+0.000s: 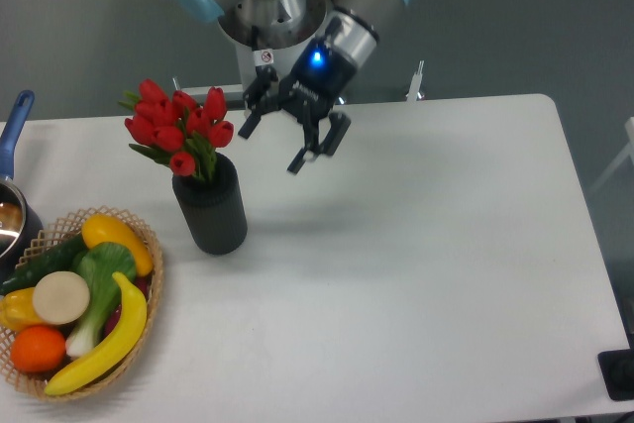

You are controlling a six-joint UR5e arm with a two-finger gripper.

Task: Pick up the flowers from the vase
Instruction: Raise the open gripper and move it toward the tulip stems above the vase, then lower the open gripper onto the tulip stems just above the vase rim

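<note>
The flowers (175, 127), a bunch of red tulips with green leaves, stand in the vase (210, 207), a matte black cylinder on the left part of the white table. My gripper (270, 149) hangs to the right of the flower heads, about level with them and apart from them. Its two fingers are spread and nothing is between them. The stems are hidden inside the vase.
A woven basket (149, 274) with a banana, an orange, a yellow pepper, a cucumber and green vegetables sits at the front left. A pot with a blue handle (14, 126) is at the left edge. The arm's base (267, 17) stands behind the table.
</note>
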